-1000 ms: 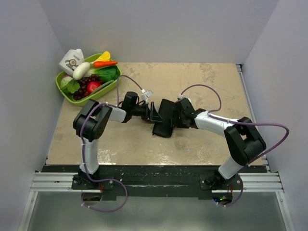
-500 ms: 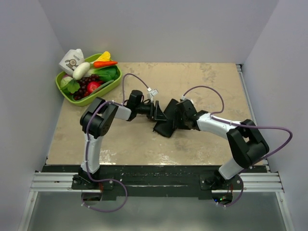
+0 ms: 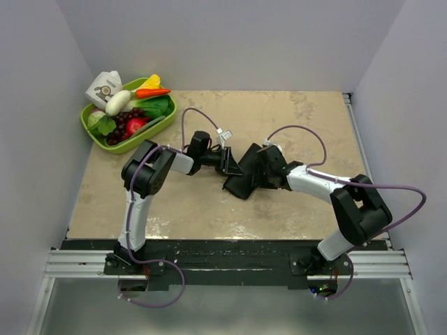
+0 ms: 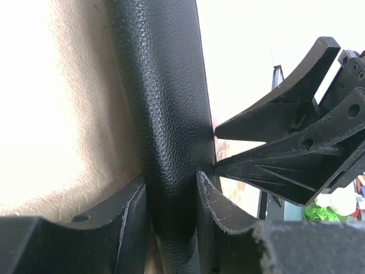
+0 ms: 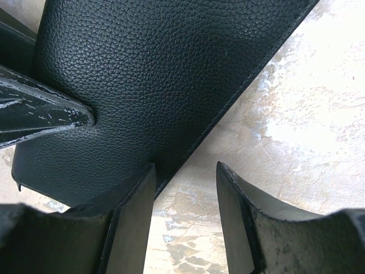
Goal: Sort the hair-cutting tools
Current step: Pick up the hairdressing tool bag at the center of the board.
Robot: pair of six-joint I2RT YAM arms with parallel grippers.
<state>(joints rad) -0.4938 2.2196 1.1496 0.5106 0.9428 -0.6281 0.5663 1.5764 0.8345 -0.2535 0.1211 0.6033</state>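
Black grained-leather case point(image 3: 242, 183) clamped along one edge by the left jaws over the mottled tan bench point(image 3: 300, 118); the right jaws stand apart beside its corner.
Slim silver scissors and thin black comb unseen — likely inside; light, stiff, slick, best taken by ring handles or mid-spine.

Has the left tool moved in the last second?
Yes. The left tool has shifted slightly right, farther from the green basket, and has closed on the edge of the black case.
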